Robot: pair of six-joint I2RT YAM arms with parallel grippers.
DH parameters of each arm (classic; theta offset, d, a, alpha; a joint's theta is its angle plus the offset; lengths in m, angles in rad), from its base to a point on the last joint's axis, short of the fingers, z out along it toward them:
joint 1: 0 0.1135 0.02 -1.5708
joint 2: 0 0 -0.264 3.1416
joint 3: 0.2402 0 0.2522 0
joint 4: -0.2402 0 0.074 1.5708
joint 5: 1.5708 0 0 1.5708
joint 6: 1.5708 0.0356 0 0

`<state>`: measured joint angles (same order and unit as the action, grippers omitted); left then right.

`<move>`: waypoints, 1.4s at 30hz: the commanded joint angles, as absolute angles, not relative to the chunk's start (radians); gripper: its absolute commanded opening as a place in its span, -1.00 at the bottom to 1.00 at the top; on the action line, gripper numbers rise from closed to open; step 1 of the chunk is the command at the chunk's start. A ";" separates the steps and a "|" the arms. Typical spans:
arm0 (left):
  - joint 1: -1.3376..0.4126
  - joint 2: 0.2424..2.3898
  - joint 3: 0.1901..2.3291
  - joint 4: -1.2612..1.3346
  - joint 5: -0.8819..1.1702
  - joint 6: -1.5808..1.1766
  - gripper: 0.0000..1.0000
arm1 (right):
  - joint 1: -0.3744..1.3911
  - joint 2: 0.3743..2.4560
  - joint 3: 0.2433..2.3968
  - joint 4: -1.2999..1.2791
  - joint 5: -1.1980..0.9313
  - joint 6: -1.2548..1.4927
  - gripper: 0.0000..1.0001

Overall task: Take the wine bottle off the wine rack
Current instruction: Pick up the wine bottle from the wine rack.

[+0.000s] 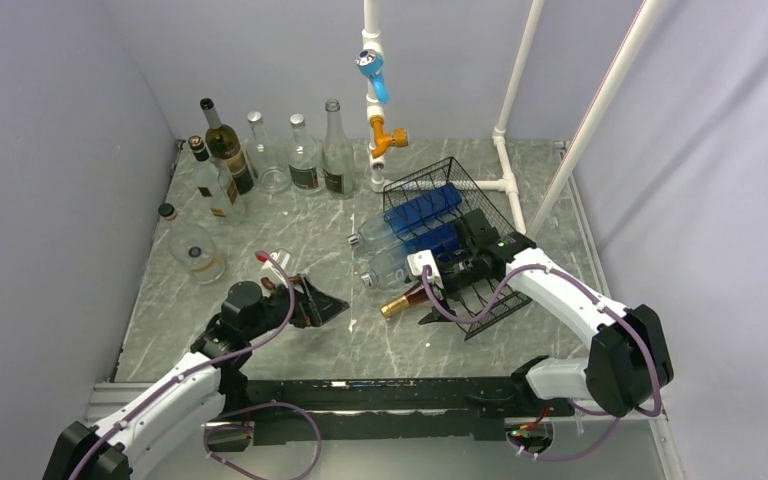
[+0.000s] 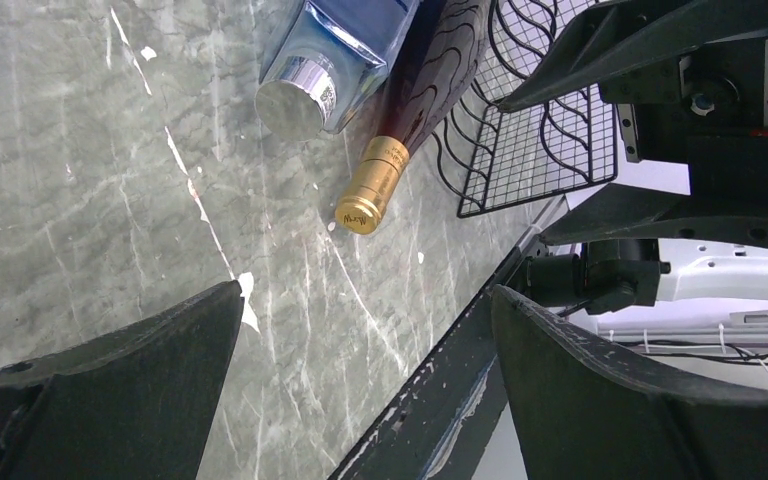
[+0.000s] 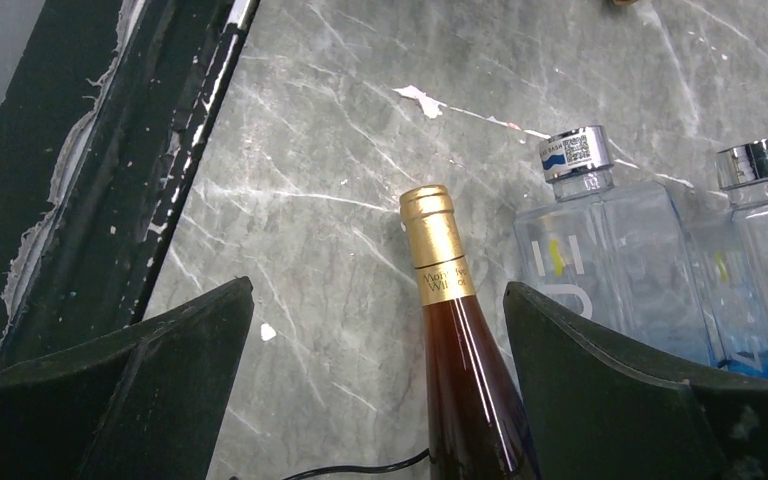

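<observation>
Plainly, left gripper and right gripper gape wide; wine bottle neck overhangs wine rack edge.

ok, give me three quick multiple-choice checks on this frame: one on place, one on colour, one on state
1. Where is the wine bottle?
A) lying in the wine rack, neck poking out
B) standing upright
C) lifted clear of the rack
2. What colour is the foil on its neck?
A) red
B) silver
C) gold
3. What state are the right fingers in?
A) shut on the neck
B) open over the bottle
C) out of view

Answers:
1 A, its body lies inside the mesh with only the neck out.
2 C, the cap and collar are gold in both wrist views.
3 B, they stand wide apart and the neck between them is untouched.
</observation>
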<state>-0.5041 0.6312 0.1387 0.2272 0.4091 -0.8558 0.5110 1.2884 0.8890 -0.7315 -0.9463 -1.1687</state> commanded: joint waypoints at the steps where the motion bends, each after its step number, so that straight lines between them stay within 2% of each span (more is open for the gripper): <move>1: -0.532 0.664 0.140 0.330 0.363 -0.864 0.99 | 0.506 1.291 0.884 -0.694 -0.949 -1.199 0.98; 16: -0.598 0.798 0.129 0.450 0.333 -0.873 0.99 | 0.551 1.318 0.897 -0.689 -0.836 -1.229 0.99; 30: -0.607 0.766 0.116 0.405 0.296 -0.865 0.99 | 0.775 1.393 0.897 -0.635 -0.484 -1.273 0.99; 36: -0.606 0.746 0.109 0.384 0.282 -0.864 0.99 | 0.782 1.414 0.886 -0.588 -0.408 -1.256 0.91; 42: -0.607 0.750 0.112 0.368 0.279 -0.868 0.99 | 0.782 1.440 0.875 -0.545 -0.342 -1.232 0.72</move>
<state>-0.6037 0.7555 0.1173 0.3721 0.2913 -0.8600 0.7788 1.4246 0.8829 -0.5999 -0.4068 -1.2488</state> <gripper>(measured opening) 0.994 0.888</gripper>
